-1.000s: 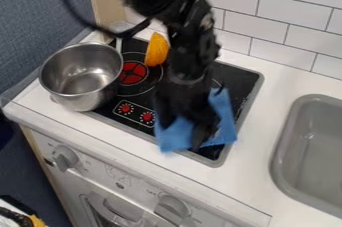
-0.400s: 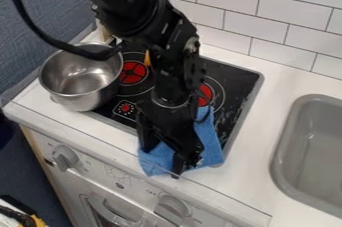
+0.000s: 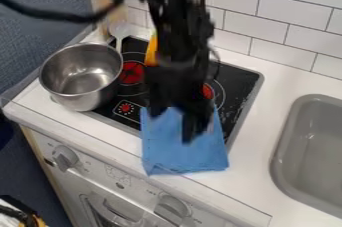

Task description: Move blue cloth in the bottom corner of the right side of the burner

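The black gripper (image 3: 174,122) hangs over the front half of the burner, open, its two fingers apart above the upper part of the blue cloth (image 3: 185,153). Spread fairly flat, the cloth covers the front right part of the black burner (image 3: 235,91) and extends over its front edge onto the white counter. Its upper edge is partly hidden behind the gripper. Whether the fingers touch the cloth, I cannot tell.
A metal pot (image 3: 81,77) stands at the burner's left side, with a pale spoon-like utensil (image 3: 121,32) behind it. An orange object (image 3: 151,51) is partly behind the arm. The grey sink (image 3: 310,153) lies at the right.
The cloth first shifted toward the front left with the gripper and now lies flatter over the front edge. After that, the gripper rose.
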`<state>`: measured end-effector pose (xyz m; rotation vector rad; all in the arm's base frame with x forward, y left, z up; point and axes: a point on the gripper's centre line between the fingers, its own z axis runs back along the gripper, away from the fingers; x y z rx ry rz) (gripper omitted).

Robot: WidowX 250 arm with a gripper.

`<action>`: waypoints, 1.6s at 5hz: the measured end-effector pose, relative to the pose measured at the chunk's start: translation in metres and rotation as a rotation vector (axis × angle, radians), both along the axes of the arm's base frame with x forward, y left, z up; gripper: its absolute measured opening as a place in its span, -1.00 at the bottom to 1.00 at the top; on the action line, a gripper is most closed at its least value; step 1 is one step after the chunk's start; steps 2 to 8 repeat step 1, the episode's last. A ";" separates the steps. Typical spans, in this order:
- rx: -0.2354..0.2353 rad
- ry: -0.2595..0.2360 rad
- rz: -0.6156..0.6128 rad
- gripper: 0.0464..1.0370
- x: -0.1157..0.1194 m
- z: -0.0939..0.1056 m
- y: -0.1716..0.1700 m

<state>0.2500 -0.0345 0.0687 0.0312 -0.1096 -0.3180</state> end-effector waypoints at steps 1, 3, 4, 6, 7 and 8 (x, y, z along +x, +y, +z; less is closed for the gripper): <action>-0.002 -0.018 0.010 0.92 0.001 0.016 0.005; -0.002 -0.018 0.010 0.92 0.001 0.016 0.005; -0.002 -0.018 0.010 0.92 0.001 0.016 0.005; -0.002 -0.018 0.010 0.92 0.001 0.016 0.005; -0.002 -0.018 0.010 0.92 0.001 0.016 0.005; -0.002 -0.018 0.010 0.92 0.001 0.016 0.005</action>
